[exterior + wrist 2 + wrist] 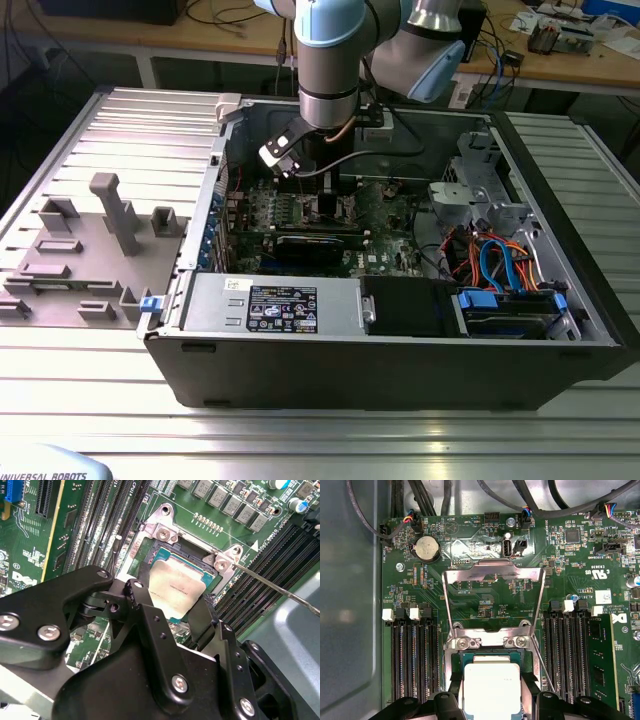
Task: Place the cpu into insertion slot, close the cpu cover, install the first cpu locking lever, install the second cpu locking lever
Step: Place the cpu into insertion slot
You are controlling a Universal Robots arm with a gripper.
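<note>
exterior view: computer case (380, 370) on ribbed metal table (300, 430), desks (200, 40) behind; second wrist view: gripper (172, 597) pinches cpu (177, 587).

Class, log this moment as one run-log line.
claw: gripping cpu | cpu: at insertion slot | cpu cover: open, raised

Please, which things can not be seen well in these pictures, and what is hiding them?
- Small flat square cpu with silver-grey metal top: in both wrist views the black gripper covers one edge, so full seating is unclear.
- Dark square insertion slot with silvery rim: in the exterior view the grey and light-blue arm hides it.
- Thin metal lever: second wrist view, far end cut off by the picture's edge.
</note>
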